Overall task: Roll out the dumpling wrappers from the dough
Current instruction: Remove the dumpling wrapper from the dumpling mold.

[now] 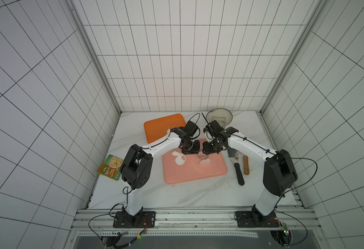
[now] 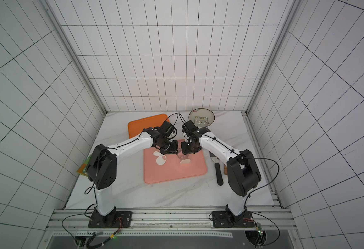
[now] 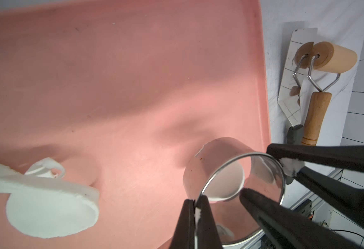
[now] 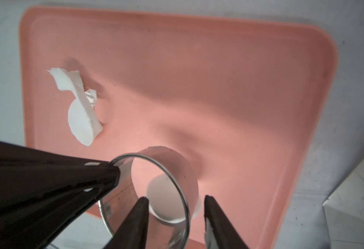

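A ragged white dough [image 1: 178,158] [image 4: 79,112] scrap with a round cutout lies on the left part of the pink mat [image 1: 198,174]. A round white dumpling wrapper [image 1: 205,162] [image 4: 168,200] lies nearer the mat's middle, seen through the steel ring [image 3: 230,159] [image 4: 161,163] that is held over it. My left gripper [image 3: 195,203] [image 1: 197,151] is shut on the ring's wall. My right gripper [image 4: 176,197] [image 1: 207,152] is open at the ring's opposite side, one finger inside the rim and one outside. The ring does not touch the wrapper.
An orange tray [image 1: 163,127] lies at the back left. A plate held by a wire rack [image 1: 219,117] stands at the back. A scraper with a black handle [image 1: 238,174] and a wooden roller [image 1: 245,165] lie right of the mat. A green packet [image 1: 110,167] lies at the left.
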Action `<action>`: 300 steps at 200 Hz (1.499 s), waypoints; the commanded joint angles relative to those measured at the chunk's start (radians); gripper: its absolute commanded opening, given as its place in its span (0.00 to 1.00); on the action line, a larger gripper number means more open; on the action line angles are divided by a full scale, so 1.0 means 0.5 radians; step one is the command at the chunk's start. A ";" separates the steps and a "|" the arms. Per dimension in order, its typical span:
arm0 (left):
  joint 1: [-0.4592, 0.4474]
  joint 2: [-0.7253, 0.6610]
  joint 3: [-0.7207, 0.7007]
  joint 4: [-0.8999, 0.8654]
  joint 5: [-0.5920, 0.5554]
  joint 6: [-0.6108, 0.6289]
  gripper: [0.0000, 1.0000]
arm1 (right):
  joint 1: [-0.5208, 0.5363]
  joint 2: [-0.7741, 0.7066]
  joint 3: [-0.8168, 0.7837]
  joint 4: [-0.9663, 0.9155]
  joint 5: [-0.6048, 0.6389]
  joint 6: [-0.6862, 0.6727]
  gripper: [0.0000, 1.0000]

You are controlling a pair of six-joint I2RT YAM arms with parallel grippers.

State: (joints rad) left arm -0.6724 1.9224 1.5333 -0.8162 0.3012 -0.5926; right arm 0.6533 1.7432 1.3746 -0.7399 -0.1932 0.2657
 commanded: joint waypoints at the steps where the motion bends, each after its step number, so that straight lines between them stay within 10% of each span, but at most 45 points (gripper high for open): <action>1: -0.011 -0.014 0.026 0.003 -0.096 0.047 0.00 | -0.117 -0.133 -0.124 0.126 -0.195 0.100 0.51; 160: -0.027 -0.028 0.129 -0.084 -0.200 0.069 0.00 | -0.277 -0.249 -0.309 0.320 -0.519 0.172 0.46; 288: -0.087 -0.078 0.155 -0.088 -0.233 0.040 0.00 | -0.214 -0.020 -0.115 0.176 -0.269 0.123 0.01; 300: -0.082 -0.094 0.149 -0.087 -0.262 0.022 0.17 | -0.215 -0.008 -0.094 0.158 -0.236 0.110 0.00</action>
State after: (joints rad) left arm -0.7147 1.9072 1.5967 -0.8501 0.2020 -0.5732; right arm 0.5503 1.7241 1.2644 -0.6327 -0.3664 0.3397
